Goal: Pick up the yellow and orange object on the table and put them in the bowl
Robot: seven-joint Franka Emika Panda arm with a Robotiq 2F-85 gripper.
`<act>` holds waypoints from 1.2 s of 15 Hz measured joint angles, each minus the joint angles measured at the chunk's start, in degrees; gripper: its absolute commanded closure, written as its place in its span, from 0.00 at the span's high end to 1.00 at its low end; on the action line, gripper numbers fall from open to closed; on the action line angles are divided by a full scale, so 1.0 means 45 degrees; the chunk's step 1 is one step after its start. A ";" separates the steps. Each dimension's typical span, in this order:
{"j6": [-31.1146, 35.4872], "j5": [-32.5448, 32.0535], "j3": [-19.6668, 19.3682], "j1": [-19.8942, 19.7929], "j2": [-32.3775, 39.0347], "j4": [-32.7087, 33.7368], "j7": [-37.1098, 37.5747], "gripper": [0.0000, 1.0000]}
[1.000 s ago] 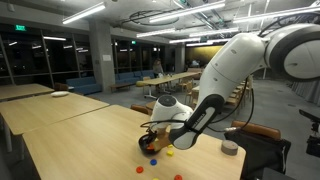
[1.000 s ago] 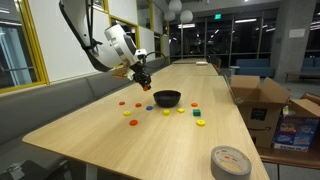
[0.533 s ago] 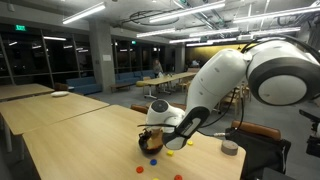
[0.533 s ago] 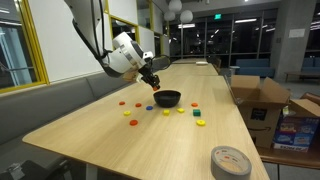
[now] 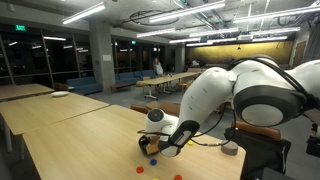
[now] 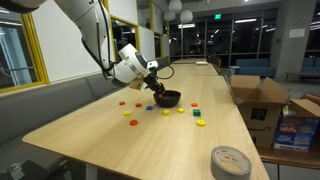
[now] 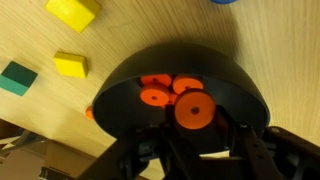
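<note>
In the wrist view the black bowl (image 7: 235,85) fills the middle and holds a few orange discs (image 7: 155,96). My gripper (image 7: 197,128) comes in from the bottom, shut on another orange disc (image 7: 195,108) and held just over the bowl's inside. Two yellow blocks (image 7: 70,65) lie on the pale wood table (image 7: 120,35) beside the bowl. In both exterior views the gripper (image 6: 157,91) (image 5: 152,143) hangs right over the bowl (image 6: 168,98). Yellow pieces (image 6: 201,122) and orange-red pieces (image 6: 128,112) lie around it.
A green block (image 7: 18,77) lies next to the yellow ones. Green and blue pieces (image 6: 195,112) sit beside the bowl. A grey tape roll (image 6: 231,160) lies near the table's end, also seen in an exterior view (image 5: 230,147). Cardboard boxes (image 6: 258,100) stand beside the table.
The gripper has moved across the table to the bowl and come down over it, still holding the orange disc.
</note>
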 measured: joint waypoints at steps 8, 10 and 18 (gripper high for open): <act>-0.0917 0.0285 0.0086 -0.0195 0.0197 0.0509 -0.0026 1.00; -0.1129 0.0284 0.0241 -0.0212 -0.0008 0.0359 -0.0183 1.00; -0.1592 0.0222 0.1620 -0.0607 -0.3495 -0.2796 -0.2270 1.00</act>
